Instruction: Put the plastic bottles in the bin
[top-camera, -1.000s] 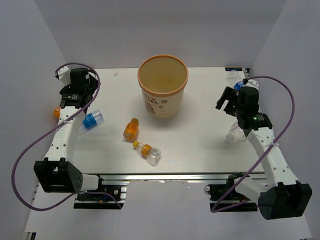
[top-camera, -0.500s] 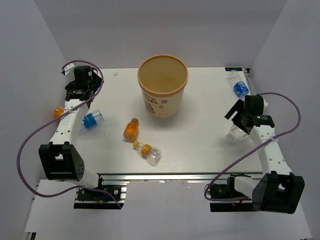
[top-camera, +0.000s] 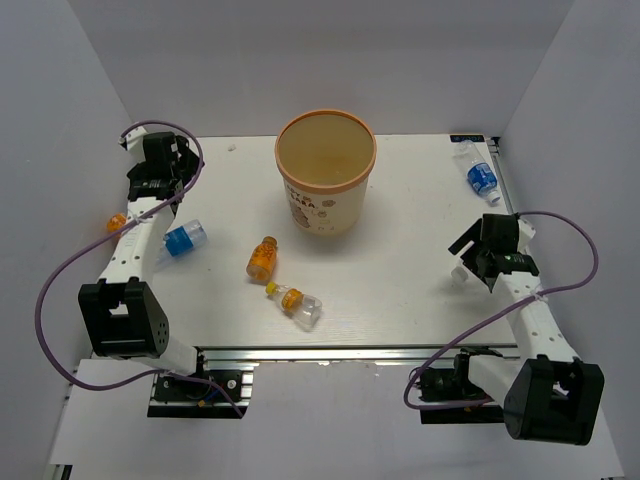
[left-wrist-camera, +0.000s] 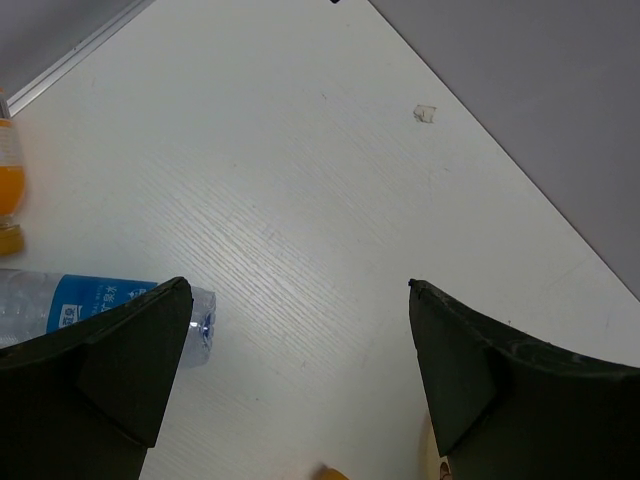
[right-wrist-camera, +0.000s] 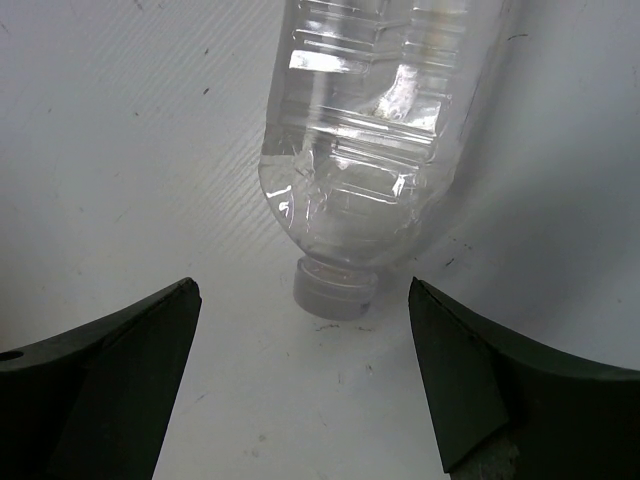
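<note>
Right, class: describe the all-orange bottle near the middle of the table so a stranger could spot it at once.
Start at the big tan bin. In front of it, leftward, two small bottles sit close together. Take the orange bottle nearer the bin, orange all through; its neighbour is mostly clear with a yellow cap.

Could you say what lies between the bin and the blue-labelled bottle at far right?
Nothing: the top view shows bare table between the bin and the blue-labelled bottle.
</note>
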